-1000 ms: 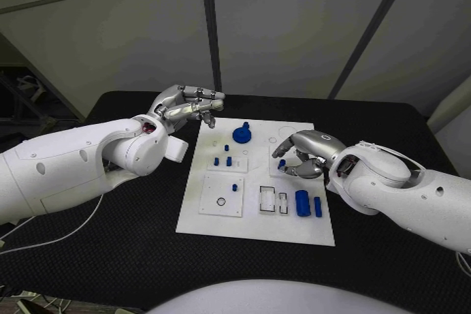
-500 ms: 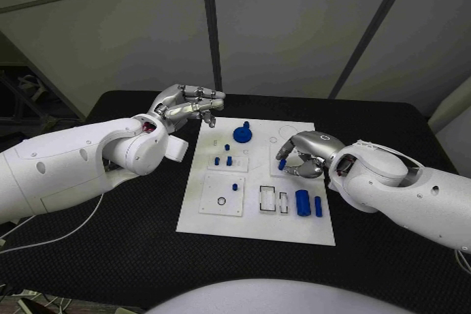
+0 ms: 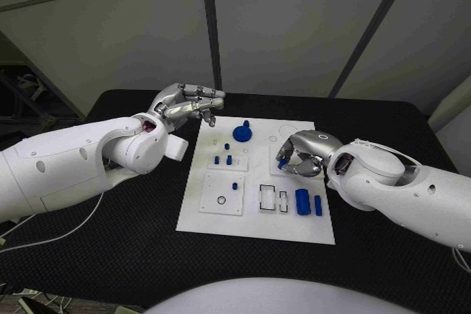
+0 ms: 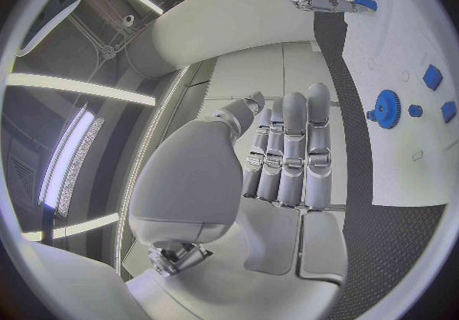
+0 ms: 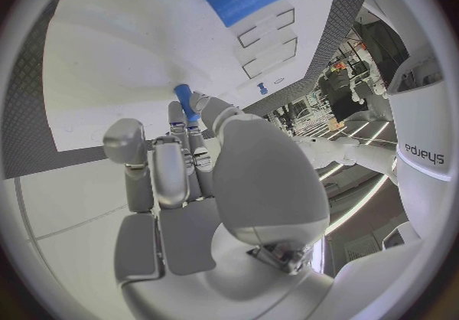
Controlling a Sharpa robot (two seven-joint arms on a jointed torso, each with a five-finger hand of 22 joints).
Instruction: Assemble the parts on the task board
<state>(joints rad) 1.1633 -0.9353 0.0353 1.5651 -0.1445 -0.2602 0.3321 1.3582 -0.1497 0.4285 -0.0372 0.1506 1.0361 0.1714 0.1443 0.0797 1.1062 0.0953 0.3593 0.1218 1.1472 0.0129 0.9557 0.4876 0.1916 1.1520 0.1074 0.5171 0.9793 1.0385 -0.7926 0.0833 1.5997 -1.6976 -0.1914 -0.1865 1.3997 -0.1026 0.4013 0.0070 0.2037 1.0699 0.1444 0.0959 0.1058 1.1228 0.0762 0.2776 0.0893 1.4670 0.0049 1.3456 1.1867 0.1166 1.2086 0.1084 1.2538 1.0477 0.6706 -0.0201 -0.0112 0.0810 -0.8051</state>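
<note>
The left robot hand (image 3: pixel 188 104) hovers empty, fingers loosely apart, beside the white plastic task board's (image 3: pixel 246 222) far corner on the black tabletop (image 3: pixel 118 253), likely keeping clear. The right robot hand (image 3: pixel 300 155) pinches a small blue peg (image 5: pixel 184 101) over the board's right side, probably for insertion; its wrist view shows the peg clearly.

Left hand (image 3: pixel 186 104) raised, right hand (image 3: pixel 302 156) seemingly pinching.
</note>
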